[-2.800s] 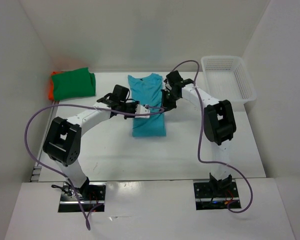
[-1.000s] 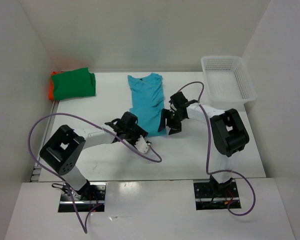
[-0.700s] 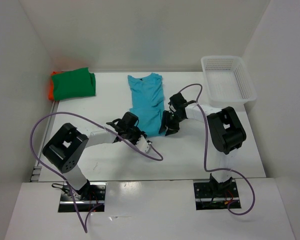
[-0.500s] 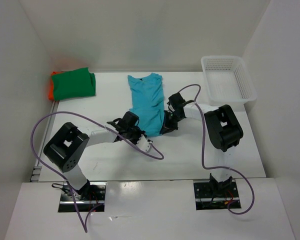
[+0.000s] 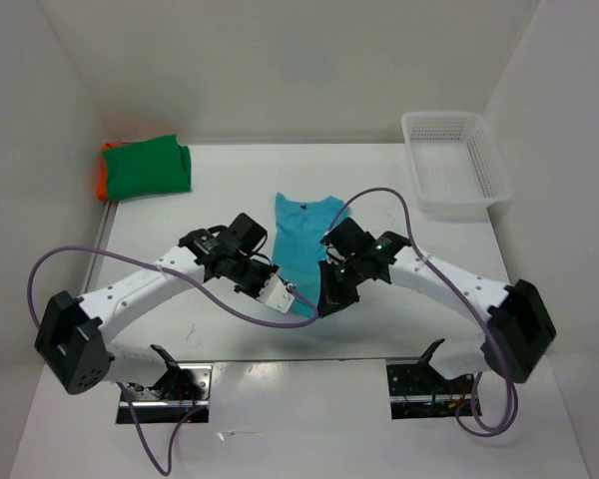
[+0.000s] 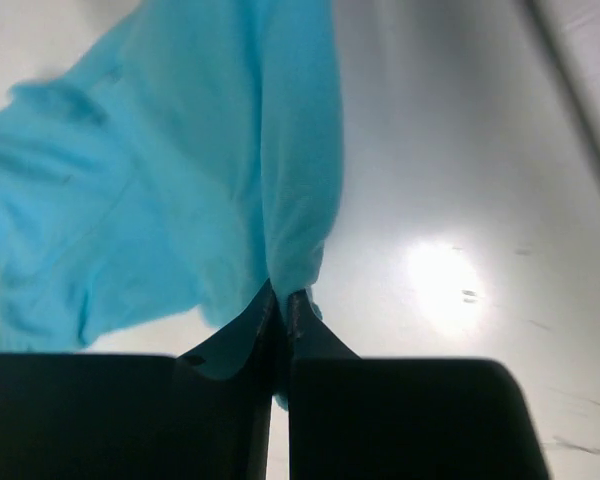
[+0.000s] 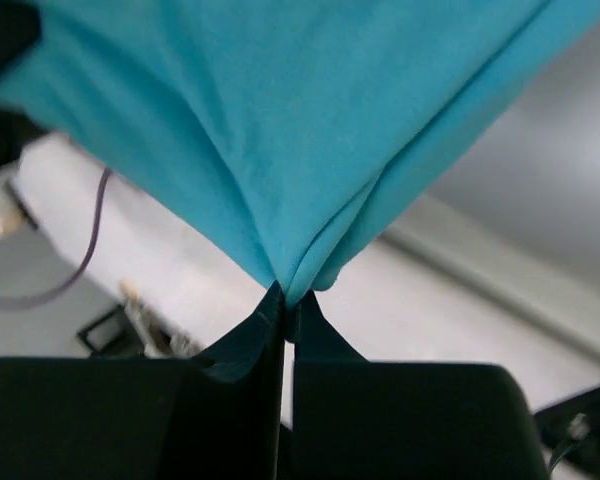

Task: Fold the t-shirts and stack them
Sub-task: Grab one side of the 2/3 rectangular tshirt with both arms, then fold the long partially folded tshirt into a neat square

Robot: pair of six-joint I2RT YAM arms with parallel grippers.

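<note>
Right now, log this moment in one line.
left end effector: shut on turquoise shirt | right end effector: same shirt | green shirt: folded

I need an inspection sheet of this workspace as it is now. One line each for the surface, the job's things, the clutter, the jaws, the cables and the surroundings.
Surface: white table, a few small dark marks seen.
Job's things: turquoise t-shirt at the middle, its near end gathered between the arms; green t-shirt folded at the far left, lying on the orange t-shirt, of which only an edge shows.
Clutter: white mesh basket at the far right, nothing seen in it.
Grippers: left gripper and right gripper, jaws of each shut on the turquoise t-shirt's edge.
Cables: left purple cable and right purple cable loop free above the arms.
Surroundings: white walls on three sides.
</note>
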